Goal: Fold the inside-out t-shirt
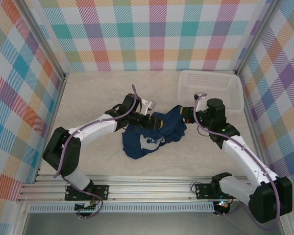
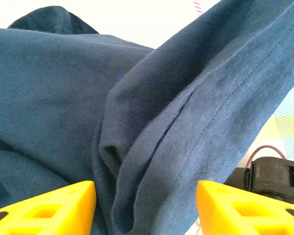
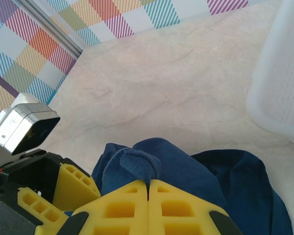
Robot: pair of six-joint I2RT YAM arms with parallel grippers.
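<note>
The dark navy t-shirt lies bunched in the middle of the table, a white print showing on its near side. My right gripper is shut on a small fold of the t-shirt at its right end and holds that part up. My left gripper stands open over the upper middle of the cloth. Its yellow fingers are wide apart, and a hanging fold with a stitched hem sits loose between them. From above, the two grippers face each other across the shirt.
A white plastic basket stands at the back right, close behind the right arm, and its wall also shows in the right wrist view. Plaid walls enclose the table on three sides. Bare tabletop lies to the left and behind.
</note>
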